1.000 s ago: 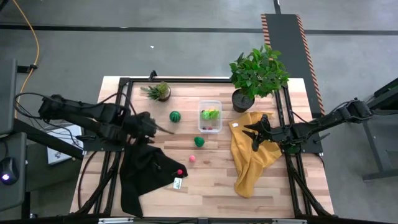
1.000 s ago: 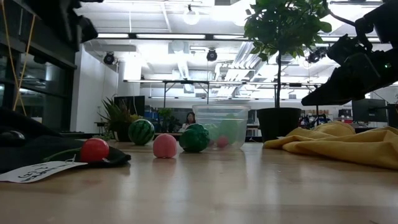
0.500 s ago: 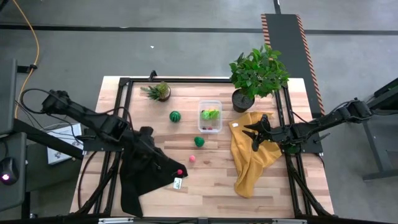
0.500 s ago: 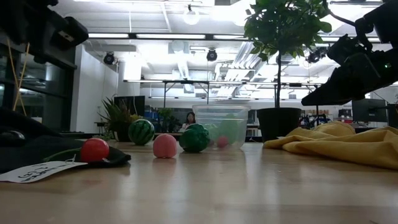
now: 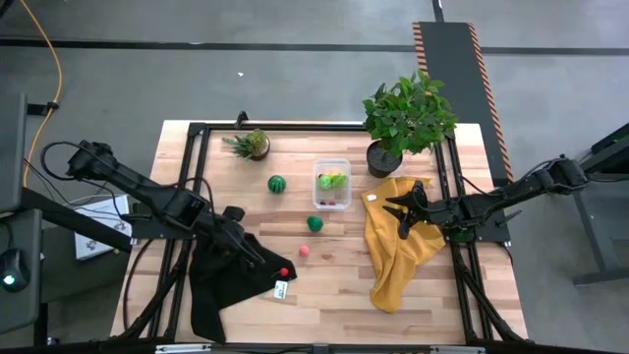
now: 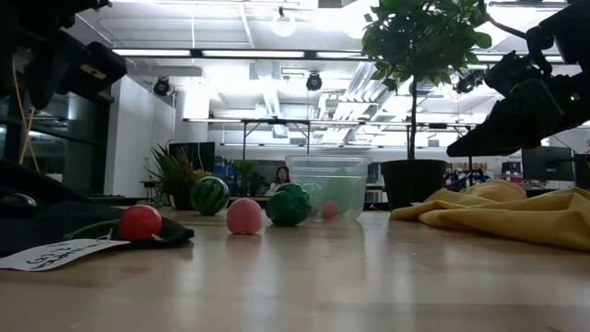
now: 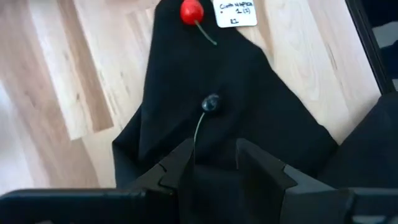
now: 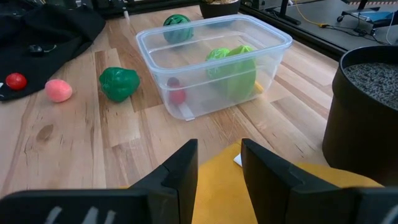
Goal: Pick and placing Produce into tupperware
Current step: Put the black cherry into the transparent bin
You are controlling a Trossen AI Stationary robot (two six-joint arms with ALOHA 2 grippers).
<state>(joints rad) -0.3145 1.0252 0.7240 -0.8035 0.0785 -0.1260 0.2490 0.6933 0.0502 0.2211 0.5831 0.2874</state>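
Note:
My left gripper [image 7: 214, 149] is open above the black cloth [image 5: 224, 280], level with its upper part [image 5: 243, 236]. On that cloth lie a red cherry [image 7: 191, 10], a small dark piece on a thin stem [image 7: 210, 102] and a white tag [image 7: 235, 12]. My right gripper [image 8: 219, 149] is open over the yellow cloth [image 5: 398, 251], pointing at the clear tupperware [image 8: 214, 62]. Inside the tupperware sit green leafy pieces [image 8: 231, 62] and a small red piece [image 8: 177, 93]. A green piece [image 5: 314, 224], a pink piece [image 5: 304, 251] and a striped melon [image 5: 277, 184] rest on the wood.
A small spiky plant [image 5: 252, 145] stands at the far left and a large potted plant [image 5: 408, 118] at the far right, beside the tupperware. A black frame rail [image 5: 295, 126] borders the table. Bare wood lies between the two cloths.
My left arm has swung toward the table's near edge and slightly right, coming down a little, so its gripper now hangs over the black cloth. Nothing on the table has moved.

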